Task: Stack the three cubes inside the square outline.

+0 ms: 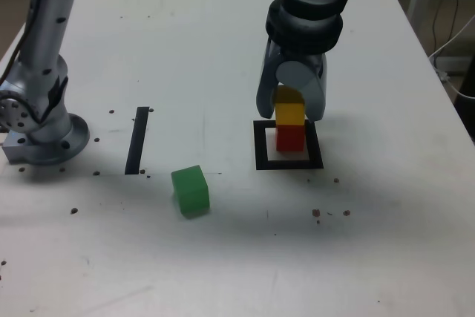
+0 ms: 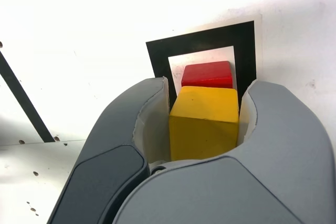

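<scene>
The red cube (image 1: 290,137) stands in the white centre of the square outline (image 1: 260,146). Just above it hangs the yellow cube (image 1: 291,113), with my gripper (image 1: 291,105) shut on it from above. In the wrist view the yellow cube (image 2: 202,124) fills the space between the two grey fingers (image 2: 283,129). Behind it show the red cube (image 2: 207,73) and the black outline (image 2: 199,40). The green cube (image 1: 191,189) lies apart on the table, toward the exterior view's left of the outline and nearer the front.
A straight black strip (image 1: 137,139) lies on the white table at the exterior view's left. The arm's grey base (image 1: 41,135) stands beyond it at the left edge. Small dark specks dot the table. Cables hang off the right side.
</scene>
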You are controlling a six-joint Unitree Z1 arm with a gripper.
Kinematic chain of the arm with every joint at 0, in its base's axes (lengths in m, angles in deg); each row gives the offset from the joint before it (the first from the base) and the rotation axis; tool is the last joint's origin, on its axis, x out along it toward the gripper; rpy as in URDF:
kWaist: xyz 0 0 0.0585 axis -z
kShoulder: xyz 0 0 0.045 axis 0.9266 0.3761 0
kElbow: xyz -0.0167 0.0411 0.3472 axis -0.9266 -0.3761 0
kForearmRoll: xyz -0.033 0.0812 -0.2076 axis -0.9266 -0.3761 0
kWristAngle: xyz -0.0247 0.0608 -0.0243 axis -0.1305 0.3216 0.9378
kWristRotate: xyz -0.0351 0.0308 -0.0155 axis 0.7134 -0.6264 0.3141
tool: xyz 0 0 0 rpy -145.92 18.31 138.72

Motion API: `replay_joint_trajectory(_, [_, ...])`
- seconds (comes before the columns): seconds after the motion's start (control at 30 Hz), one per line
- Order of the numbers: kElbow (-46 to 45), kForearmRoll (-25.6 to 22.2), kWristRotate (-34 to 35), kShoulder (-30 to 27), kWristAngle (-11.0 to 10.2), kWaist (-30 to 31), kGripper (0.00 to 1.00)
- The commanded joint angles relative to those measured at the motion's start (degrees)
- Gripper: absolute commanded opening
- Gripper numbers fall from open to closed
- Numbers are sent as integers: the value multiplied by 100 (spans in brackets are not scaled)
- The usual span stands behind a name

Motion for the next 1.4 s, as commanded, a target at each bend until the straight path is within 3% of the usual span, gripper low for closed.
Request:
replay_joint_trajectory(0.0, [-23,53,9,56,27,-2,11])
replay_joint_trajectory(0.27, [-124,232,24,65,46,-17,12])
replay_joint_trajectory(0.4, [-204,303,49,72,51,-20,18])
replay_joint_trajectory(0.6, [-311,288,77,75,61,-20,35])
replay_joint_trajectory(0.87, [-361,296,62,35,97,-20,76])
replay_joint_trajectory(1.0, [-374,296,58,11,78,-20,91])
replay_joint_trajectory(1.13, [-387,286,59,4,62,-20,98])
replay_joint_trajectory(1.37, [-387,268,55,-54,39,-20,99])
